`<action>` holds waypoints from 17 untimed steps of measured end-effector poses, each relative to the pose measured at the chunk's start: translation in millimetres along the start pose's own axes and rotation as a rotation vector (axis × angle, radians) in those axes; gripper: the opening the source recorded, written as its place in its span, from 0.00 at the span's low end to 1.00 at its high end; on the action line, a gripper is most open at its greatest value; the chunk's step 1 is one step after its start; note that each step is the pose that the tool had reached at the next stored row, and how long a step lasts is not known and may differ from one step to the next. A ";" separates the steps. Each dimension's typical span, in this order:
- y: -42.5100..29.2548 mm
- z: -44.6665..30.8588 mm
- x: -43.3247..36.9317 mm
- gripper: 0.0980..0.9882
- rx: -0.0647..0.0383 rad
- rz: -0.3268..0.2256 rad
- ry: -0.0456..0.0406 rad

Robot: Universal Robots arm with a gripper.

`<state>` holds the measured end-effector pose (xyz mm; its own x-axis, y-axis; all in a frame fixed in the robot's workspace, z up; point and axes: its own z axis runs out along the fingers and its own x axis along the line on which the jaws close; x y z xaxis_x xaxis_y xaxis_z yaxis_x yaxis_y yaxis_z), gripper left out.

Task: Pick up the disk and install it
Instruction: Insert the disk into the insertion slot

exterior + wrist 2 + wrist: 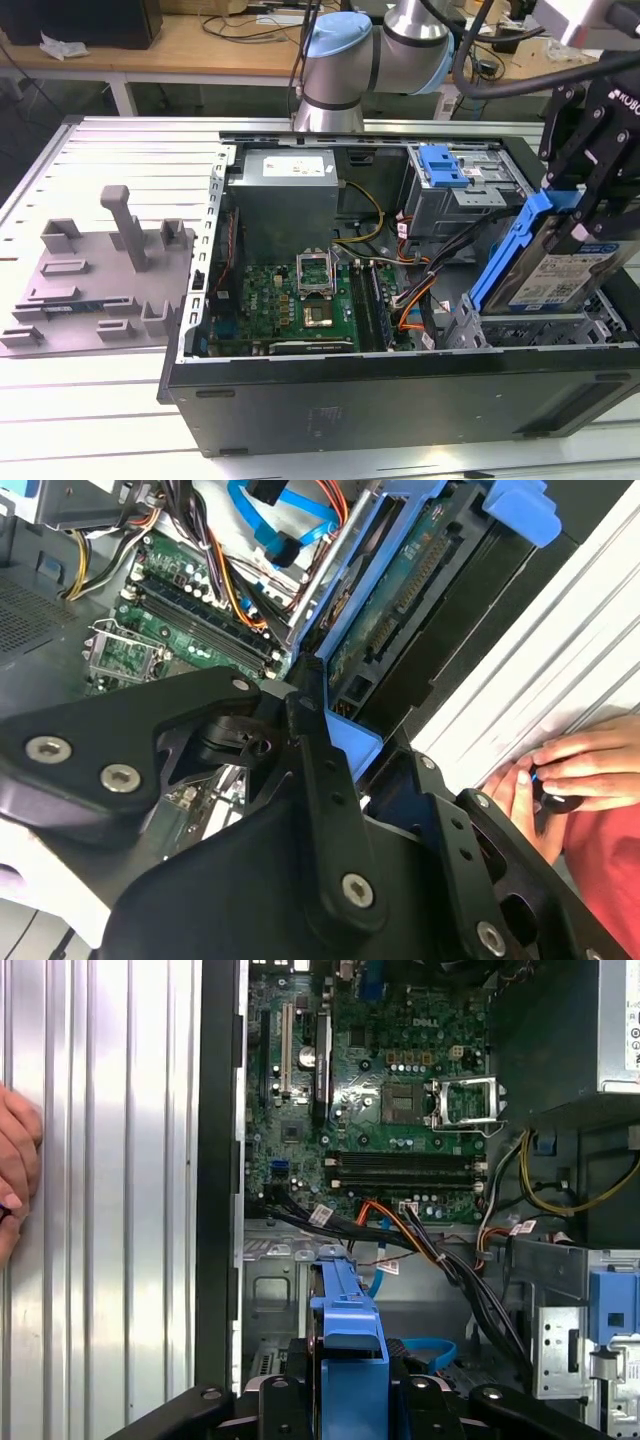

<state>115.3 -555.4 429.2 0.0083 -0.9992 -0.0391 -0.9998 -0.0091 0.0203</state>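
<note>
The disk (pixel 572 275), silver with a white-and-blue label and a blue frame, hangs tilted on edge at the exterior view's right. Its lower end dips into the metal drive cage (pixel 470 325) of the open computer case (pixel 400 395). My black gripper (pixel 588 222) is shut on the disk's upper part. In the first wrist view the disk's blue frame (pixel 348 1325) sticks out between my fingers (pixel 285 1405) over the cage floor. In the second wrist view the disk's (pixel 400 610) green circuit side faces the camera.
A grey fixture plate (pixel 90 280) with upright posts lies at the exterior view's left. The motherboard (pixel 290 300), the power supply (pixel 285 195), bundled cables (pixel 420 290) and a blue-latched bay (pixel 445 165) fill the case. A person's hand (pixel 570 770) rests on the ribbed table beside it.
</note>
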 end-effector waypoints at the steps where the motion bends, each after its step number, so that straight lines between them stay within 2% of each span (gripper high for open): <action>1: 0.0 1.2 0.2 0.30 0.000 0.000 0.0000; 4: -0.1 6.2 1.3 0.30 0.000 0.000 0.0000; 10: -0.4 21.4 5.9 0.30 0.000 0.000 0.0000; 17: -0.6 32.9 11.6 0.31 0.001 0.000 -0.0004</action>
<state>115.4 -565.7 395.8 0.0085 -0.9992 -0.0396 -0.9998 -0.0093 0.0194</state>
